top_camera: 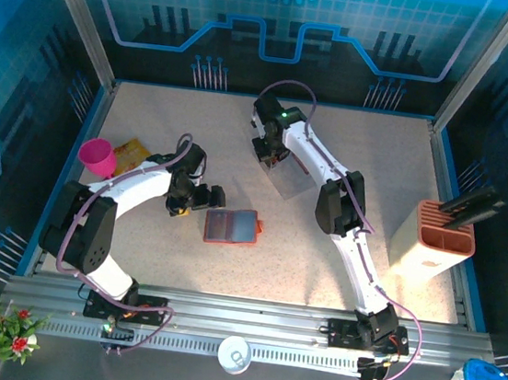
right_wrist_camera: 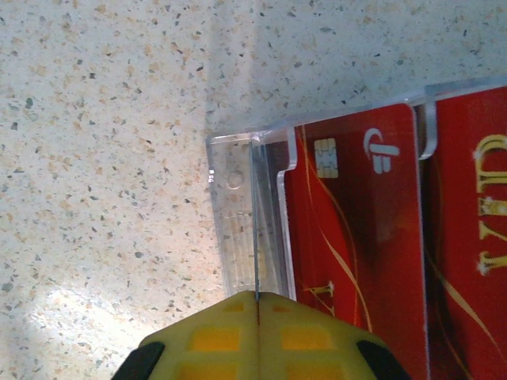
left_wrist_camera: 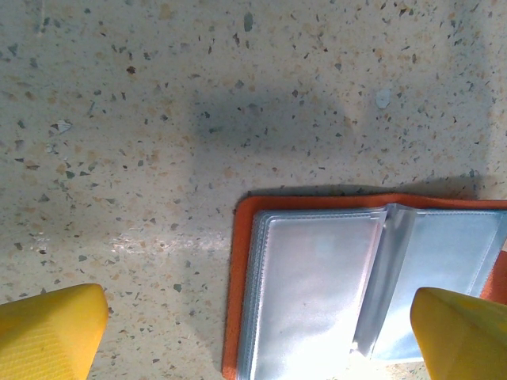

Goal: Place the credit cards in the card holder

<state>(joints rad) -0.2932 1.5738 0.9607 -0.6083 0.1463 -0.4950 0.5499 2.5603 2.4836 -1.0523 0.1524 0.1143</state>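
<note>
The card holder (top_camera: 231, 226) lies open on the table, orange-red with pale grey pockets (left_wrist_camera: 317, 285) facing up. My left gripper (top_camera: 199, 197) hovers at its left end, open, its yellow fingers (left_wrist_camera: 49, 331) spread wide over the wallet's left pocket page with nothing held (left_wrist_camera: 257, 317). Far back at the centre, my right gripper (top_camera: 272, 155) is shut on a thin upright card in a clear plastic case (right_wrist_camera: 238, 214). Two red credit cards (right_wrist_camera: 356, 237) with pale markings lie side by side in that case, just right of the gripper (right_wrist_camera: 257, 299).
A pink cup (top_camera: 99, 156) and a yellow snack bag (top_camera: 133, 152) sit at the left, behind my left arm. An orange slotted rack (top_camera: 443, 236) with dark items stands at the right edge. A white cup (top_camera: 235, 353) sits on the front rail.
</note>
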